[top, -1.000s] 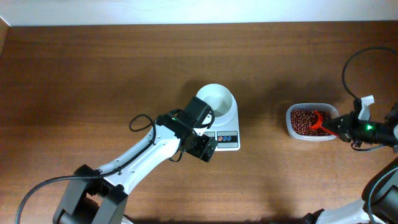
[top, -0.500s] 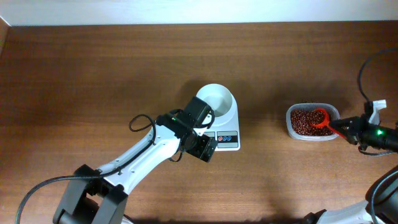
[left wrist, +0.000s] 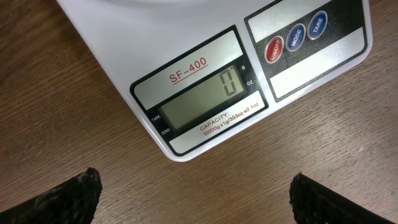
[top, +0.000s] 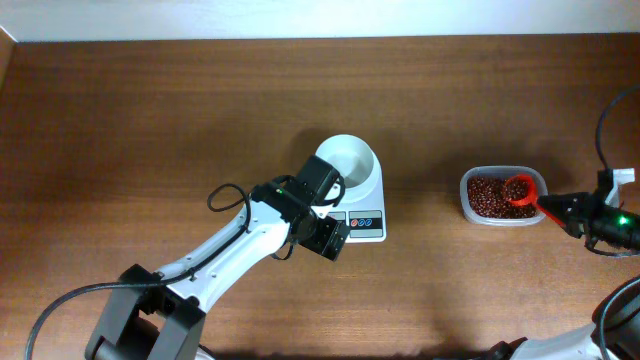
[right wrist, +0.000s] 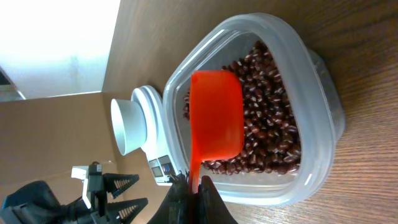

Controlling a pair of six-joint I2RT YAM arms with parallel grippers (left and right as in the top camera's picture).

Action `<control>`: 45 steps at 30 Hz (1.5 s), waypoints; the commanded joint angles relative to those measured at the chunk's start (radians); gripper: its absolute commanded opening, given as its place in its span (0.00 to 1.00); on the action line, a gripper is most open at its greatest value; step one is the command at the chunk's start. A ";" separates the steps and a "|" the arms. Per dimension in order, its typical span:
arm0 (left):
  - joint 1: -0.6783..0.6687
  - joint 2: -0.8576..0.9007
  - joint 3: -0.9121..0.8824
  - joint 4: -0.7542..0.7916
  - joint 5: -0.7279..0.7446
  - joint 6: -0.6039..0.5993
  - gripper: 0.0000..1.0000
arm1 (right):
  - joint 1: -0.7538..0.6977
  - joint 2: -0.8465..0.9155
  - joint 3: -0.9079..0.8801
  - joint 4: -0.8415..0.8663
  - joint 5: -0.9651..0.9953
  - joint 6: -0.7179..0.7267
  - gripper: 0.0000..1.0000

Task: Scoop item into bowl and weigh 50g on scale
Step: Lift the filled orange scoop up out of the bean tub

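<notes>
The dark red-brown beans [top: 486, 196] lie in a clear plastic container [top: 470, 205] at the right. My right gripper [top: 560, 207] is shut on the handle of an orange-red scoop [top: 519, 188], whose cup is over the container's right part. In the right wrist view the scoop [right wrist: 216, 115] is above the beans [right wrist: 270, 134], and my fingers [right wrist: 193, 190] pinch its handle. The white bowl [top: 347, 160] stands on the white scale [top: 366, 222]. The scale display [left wrist: 208, 96] reads 0. My left gripper [left wrist: 193, 199] is open and empty over the table just in front of the scale.
The left arm [top: 240, 245] stretches from the lower left to the scale's front. The container stands near the table's right side. A black cable [top: 605, 120] loops at the right edge. The wall edge runs along the back.
My right gripper has pulled back to the right with the scoop, whose cup moved from the middle of the beans to the container's right part. The left arm has not moved.
</notes>
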 commanded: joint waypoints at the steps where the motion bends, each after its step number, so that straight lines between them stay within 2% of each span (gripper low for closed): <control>1: -0.005 -0.021 -0.006 0.002 0.014 0.012 0.99 | -0.007 0.007 0.035 -0.014 -0.047 -0.036 0.04; 12: -0.005 -0.021 -0.006 0.002 0.014 0.012 0.99 | -0.007 0.007 0.054 -0.067 -0.107 -0.085 0.04; 26: -0.005 -0.021 -0.006 0.002 0.014 0.012 0.99 | -0.047 0.007 0.066 -0.181 -0.286 -0.216 0.04; 41: -0.005 -0.021 -0.006 0.002 0.015 0.012 0.99 | -0.057 0.007 0.066 -0.270 -0.448 -0.242 0.04; 45: -0.005 -0.021 -0.006 0.002 0.014 0.012 0.99 | 0.004 0.006 0.066 -0.267 -0.498 -0.242 0.04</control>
